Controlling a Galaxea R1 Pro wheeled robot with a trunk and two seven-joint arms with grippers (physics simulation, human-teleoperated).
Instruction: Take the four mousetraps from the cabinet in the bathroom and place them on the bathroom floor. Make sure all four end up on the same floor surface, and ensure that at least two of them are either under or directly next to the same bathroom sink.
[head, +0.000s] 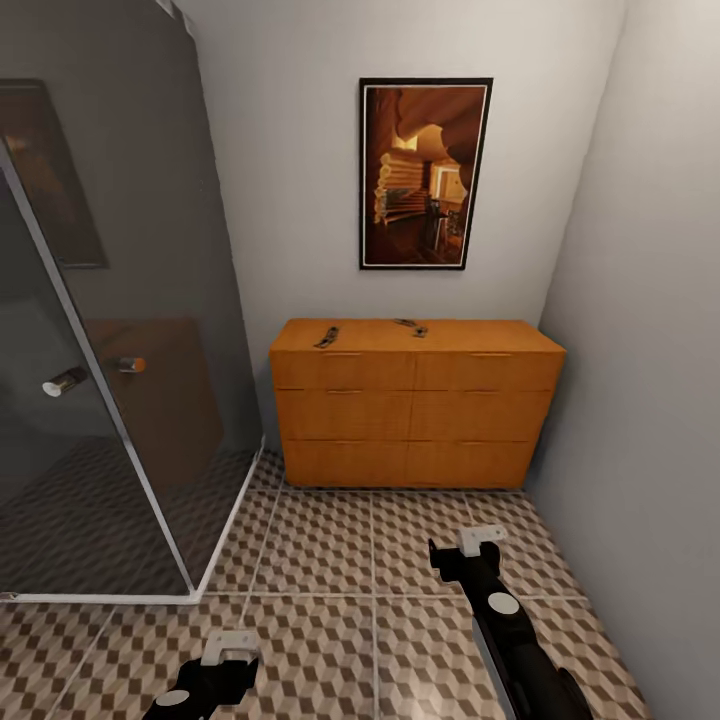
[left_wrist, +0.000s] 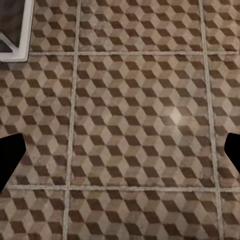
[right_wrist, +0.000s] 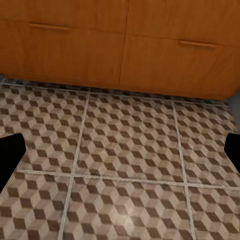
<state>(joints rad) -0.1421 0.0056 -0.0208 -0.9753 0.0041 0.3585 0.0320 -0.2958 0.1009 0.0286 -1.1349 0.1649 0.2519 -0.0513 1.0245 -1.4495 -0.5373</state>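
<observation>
Bathroom corner, head view: pale grey walls meet at about 1 o'clock, and the bathroom floor (head: 330, 560) of cube-patterned brown-and-beige tiles with pale grout runs up to the cabinet (head: 415, 415), an orange-brown chest with two columns of drawers, standing against the far wall at 12 o'clock. Four mousetraps lie on the cabinet top: two close together toward its left part, two more near the middle rear, the two pairs well apart; their details are too small to make out. A framed picture (head: 425, 174) in orange tones hangs on the wall above the cabinet. A smoked-glass shower enclosure (head: 110, 330) with a white base rim occupies the 9 to 10 o'clock sector, just beside the cabinet's left end.

Left claw (head: 231, 645) is at 7 o'clock, low over the tiles; in the left wrist view its dark fingertips (left_wrist: 10, 157) sit at opposite picture edges, released and holding nothing, with a corner of the shower rim (left_wrist: 14, 52) visible. Right claw (head: 481, 539) is at 5 o'clock, nearer the cabinet; in the right wrist view its fingertips (right_wrist: 9, 155) are likewise spread wide and empty, facing the cabinet's lower drawers (right_wrist: 120, 45) across bare tiles.
</observation>
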